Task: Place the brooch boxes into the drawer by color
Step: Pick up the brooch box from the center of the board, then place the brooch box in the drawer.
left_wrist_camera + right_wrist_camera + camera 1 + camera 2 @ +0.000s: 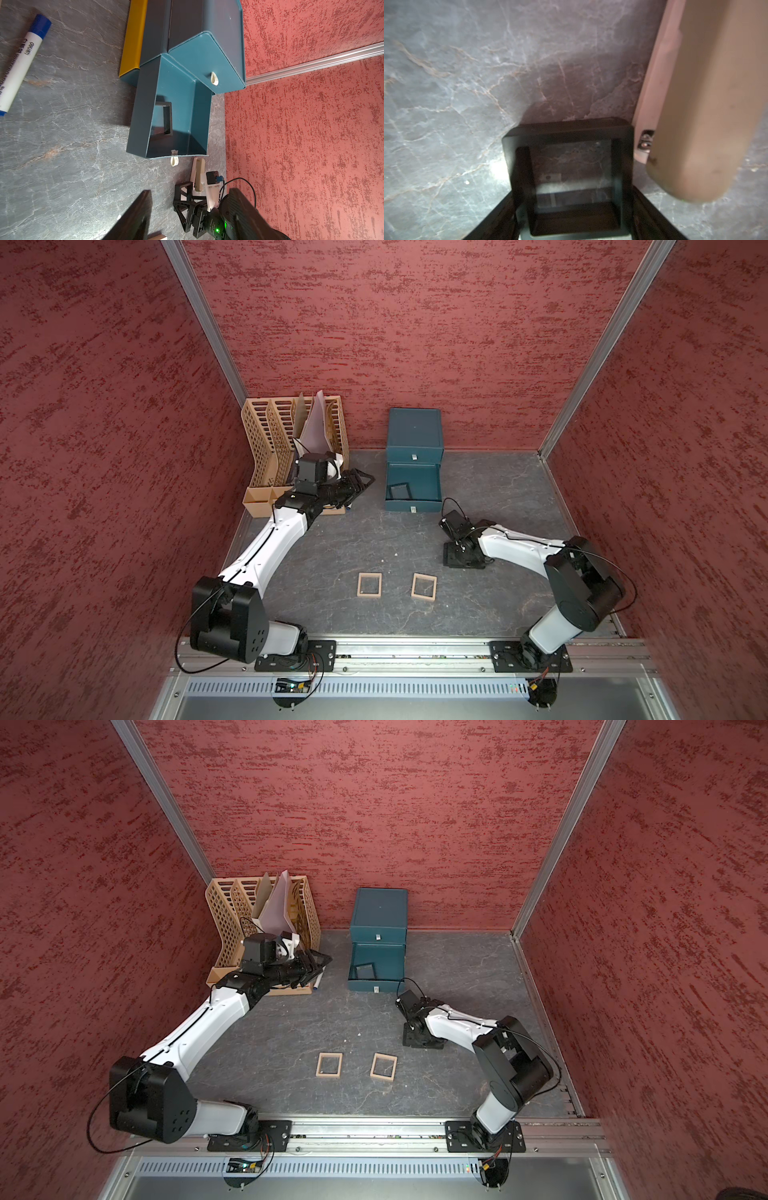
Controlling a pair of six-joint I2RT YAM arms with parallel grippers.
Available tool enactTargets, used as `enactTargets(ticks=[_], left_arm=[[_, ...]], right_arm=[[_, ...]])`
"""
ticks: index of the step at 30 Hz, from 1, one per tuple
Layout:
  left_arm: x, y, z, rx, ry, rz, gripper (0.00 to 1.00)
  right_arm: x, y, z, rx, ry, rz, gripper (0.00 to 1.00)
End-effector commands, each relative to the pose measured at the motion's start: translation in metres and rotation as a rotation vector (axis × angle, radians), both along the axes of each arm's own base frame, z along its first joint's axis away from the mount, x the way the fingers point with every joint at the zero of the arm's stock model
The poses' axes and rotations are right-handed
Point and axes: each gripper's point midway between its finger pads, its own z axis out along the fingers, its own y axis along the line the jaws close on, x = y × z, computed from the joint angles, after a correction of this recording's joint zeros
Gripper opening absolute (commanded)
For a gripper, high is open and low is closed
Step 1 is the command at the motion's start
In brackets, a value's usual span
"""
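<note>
Brooch boxes are part sorted, as I judge it: one black box (168, 118) lies flat in the open drawer (415, 506) of the teal chest (414, 429), on the side nearer the left arm; a second black box (571, 128) lies on the grey table (332, 539) a little in front of that drawer; a pinkish-beige box (369, 585) and its twin (424, 585) wait side by side, apart, nearer the arm bases.

The step in hand looks like the pick of the second black box. The right gripper (464, 556) points down over it with a finger on each side; a beige stapler lies close beside the frame's edge; whether the jaws already pinch it I cannot tell. The left gripper (363, 481) hangs by the tan file rack (270, 435), near the marker pen (20, 62); its jaws stand apart with nothing between them.

Next comes a firm pinch on two opposite frame edges, not the clear window; then a lift high enough to clear the drawer's front wall; then a short carry to the bare floor beside the first black box. The beige pair will likely need another drawer; the upper one is shut, so its silver pull (414, 456) must be drawn first.
</note>
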Motion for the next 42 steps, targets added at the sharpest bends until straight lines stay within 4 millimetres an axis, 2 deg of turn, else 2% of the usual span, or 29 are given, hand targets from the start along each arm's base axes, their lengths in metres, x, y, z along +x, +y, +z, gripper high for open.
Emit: enactTargets(ticks=[1,7,12,17,22,27,32,37,42], left_arm=[[-0.003,0.000,0.003,0.003,-0.015,-0.009,0.62],[-0.001,0.000,0.001,0.005,-0.013,-0.007,0.62],[0.000,0.001,-0.002,0.009,-0.015,-0.005,0.62],[0.001,0.001,-0.007,0.011,-0.009,-0.003,0.62],[0.001,0.002,-0.009,0.012,-0.009,0.001,0.62],[0.002,0.002,-0.013,0.017,-0.009,0.006,0.62],[0.003,0.002,-0.015,0.018,-0.010,0.011,0.62],[0.007,0.001,-0.015,0.011,-0.016,0.010,0.62],[0.021,-0.004,-0.008,0.007,-0.045,-0.004,0.62]], right_arm=[[0.009,-0.004,0.008,-0.034,-0.035,0.006,0.73],[0.007,0.001,0.019,-0.034,-0.042,0.025,0.69],[0.005,0.019,0.043,-0.039,-0.076,0.081,0.67],[0.004,0.035,0.083,0.002,-0.137,0.094,0.66],[0.012,0.043,0.128,0.042,-0.202,0.114,0.66],[0.032,0.061,0.165,0.059,-0.244,0.167,0.66],[0.062,0.076,0.191,0.078,-0.295,0.171,0.66],[0.091,0.093,0.203,0.087,-0.310,0.192,0.66],[0.125,0.099,0.203,0.091,-0.311,0.167,0.66]])
